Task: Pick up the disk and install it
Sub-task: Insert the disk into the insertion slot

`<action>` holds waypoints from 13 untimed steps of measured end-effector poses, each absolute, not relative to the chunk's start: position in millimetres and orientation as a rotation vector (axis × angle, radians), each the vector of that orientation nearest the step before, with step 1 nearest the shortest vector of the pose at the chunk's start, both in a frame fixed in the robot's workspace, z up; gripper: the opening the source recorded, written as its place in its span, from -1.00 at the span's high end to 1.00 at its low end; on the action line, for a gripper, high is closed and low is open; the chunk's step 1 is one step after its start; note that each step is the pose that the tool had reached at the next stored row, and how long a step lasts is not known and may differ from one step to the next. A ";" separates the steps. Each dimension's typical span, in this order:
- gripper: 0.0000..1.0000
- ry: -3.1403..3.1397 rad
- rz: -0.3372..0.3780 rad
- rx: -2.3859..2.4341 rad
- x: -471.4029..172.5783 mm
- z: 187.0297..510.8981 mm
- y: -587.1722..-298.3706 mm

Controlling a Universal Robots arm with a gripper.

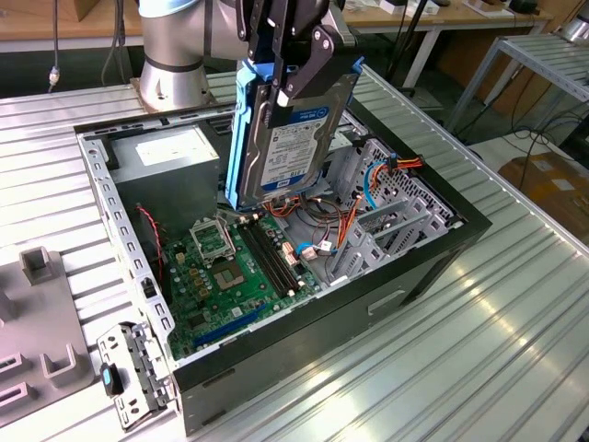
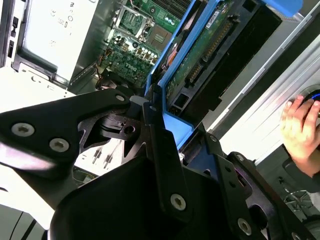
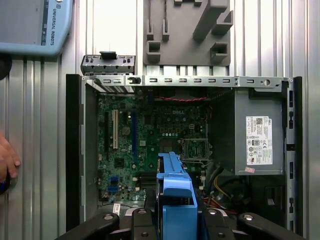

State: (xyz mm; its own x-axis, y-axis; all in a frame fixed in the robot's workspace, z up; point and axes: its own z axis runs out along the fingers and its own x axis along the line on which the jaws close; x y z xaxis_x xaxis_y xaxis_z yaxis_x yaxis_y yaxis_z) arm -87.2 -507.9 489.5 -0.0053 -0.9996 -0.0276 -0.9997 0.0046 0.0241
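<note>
The disk (image 1: 293, 138) hangs on edge and slightly tilted in the gripper (image 1: 293, 78), and we see its white-and-blue label facing the exterior view. The jaws are clamped on its upper end, pressing on the disk's two flat faces. It is held over the open computer case (image 1: 433, 267), above the green motherboard (image 1: 230, 276), between the grey power-supply box (image 1: 170, 157) and the metal drive cage (image 1: 386, 221). We cannot tell whether its lower edge touches the cables (image 1: 317, 226) beneath it. In the second wrist view we see the disk's circuit-board side (image 2: 200, 65) slanting away from the black fingers (image 2: 160, 145). A person's hand (image 2: 300, 130) rests at the edge of the ribbed metal table (image 1: 460, 368), well apart from the case.
</note>
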 end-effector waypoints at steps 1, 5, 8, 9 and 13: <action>0.26 2.225 0.057 -2.214 -87.2 489.5 -507.9; 0.26 2.225 0.057 -2.214 -87.1 489.5 -507.9; 0.26 2.225 0.057 -2.214 -87.1 489.5 -507.9; 0.26 2.225 0.057 -2.214 -87.1 489.5 -508.0; 0.26 2.225 0.057 -2.214 -87.1 489.3 -513.5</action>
State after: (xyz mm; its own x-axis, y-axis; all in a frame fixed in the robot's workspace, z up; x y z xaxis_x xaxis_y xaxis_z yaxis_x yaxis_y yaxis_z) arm -87.1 -513.5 489.3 -0.0052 -0.9996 -0.0276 -0.9997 0.0045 0.0241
